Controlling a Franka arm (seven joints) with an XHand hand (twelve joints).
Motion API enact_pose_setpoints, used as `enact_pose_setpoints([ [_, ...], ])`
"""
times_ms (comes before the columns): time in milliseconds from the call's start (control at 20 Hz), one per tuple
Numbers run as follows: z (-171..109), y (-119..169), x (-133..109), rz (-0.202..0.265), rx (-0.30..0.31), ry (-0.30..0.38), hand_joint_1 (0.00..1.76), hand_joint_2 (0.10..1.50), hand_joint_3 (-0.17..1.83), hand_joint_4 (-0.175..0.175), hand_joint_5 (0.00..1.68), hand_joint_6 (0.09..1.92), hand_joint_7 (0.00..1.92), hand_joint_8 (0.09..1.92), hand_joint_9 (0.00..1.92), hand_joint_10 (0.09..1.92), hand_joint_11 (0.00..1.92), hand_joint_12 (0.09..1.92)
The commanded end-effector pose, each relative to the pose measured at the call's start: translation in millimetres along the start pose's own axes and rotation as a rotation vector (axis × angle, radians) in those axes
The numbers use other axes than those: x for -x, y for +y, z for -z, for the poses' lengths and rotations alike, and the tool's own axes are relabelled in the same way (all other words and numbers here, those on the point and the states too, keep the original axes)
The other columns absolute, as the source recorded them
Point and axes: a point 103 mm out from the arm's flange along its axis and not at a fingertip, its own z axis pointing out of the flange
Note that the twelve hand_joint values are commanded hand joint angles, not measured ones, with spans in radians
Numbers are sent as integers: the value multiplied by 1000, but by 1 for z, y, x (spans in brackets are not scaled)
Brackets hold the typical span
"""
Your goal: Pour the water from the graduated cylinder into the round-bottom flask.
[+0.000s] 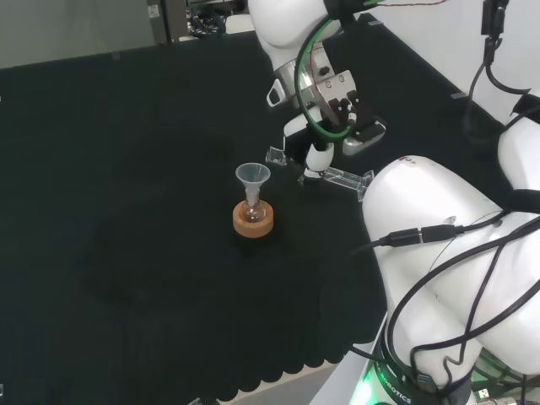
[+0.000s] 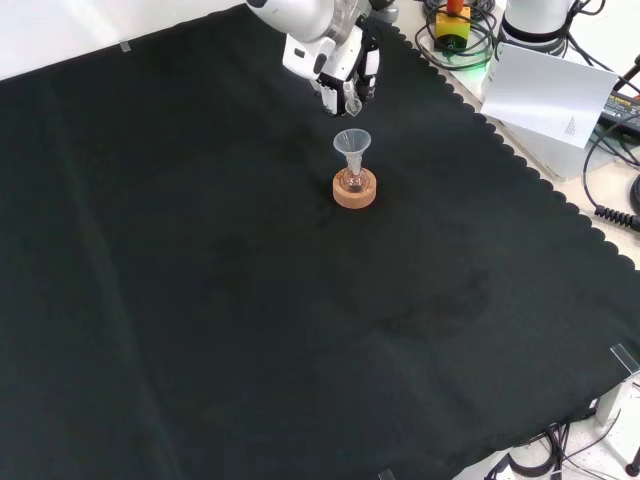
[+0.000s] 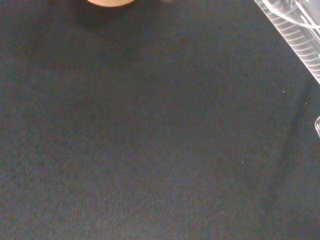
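A small round-bottom flask (image 1: 251, 211) stands on a cork ring (image 1: 253, 223) with a clear funnel (image 1: 252, 175) in its neck. In the front view the funnel (image 2: 351, 142) and cork ring (image 2: 354, 191) sit just below the hand (image 2: 340, 65). My hand (image 1: 325, 126) is curled round a clear graduated cylinder (image 1: 337, 176), which lies almost level to the right of the funnel in the head view. Its mouth (image 1: 274, 154) points toward the funnel, short of it. The cylinder's ribbed scale (image 3: 295, 30) shows in the wrist view. I cannot tell whether it holds water.
The arm's big white links (image 1: 439, 236) take up the head view's right. In the front view, the cloth's scalloped edge (image 2: 520, 160) runs along the right, with a white box (image 2: 550, 95) and cables beyond it. Open black cloth (image 2: 250, 300) surrounds the flask.
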Motion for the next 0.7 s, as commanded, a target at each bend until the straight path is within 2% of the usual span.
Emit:
enact_pose_setpoints([
  [50, 1, 1, 1, -38, -70, -17, 1254, 1131, -1, -175, 938, 1071, 968, 1052, 1332, 199, 1189, 775],
  [700, 11, 5, -1, -87, -150, -57, 1254, 1132, 0, -175, 936, 1072, 966, 1053, 1336, 191, 1189, 770],
])
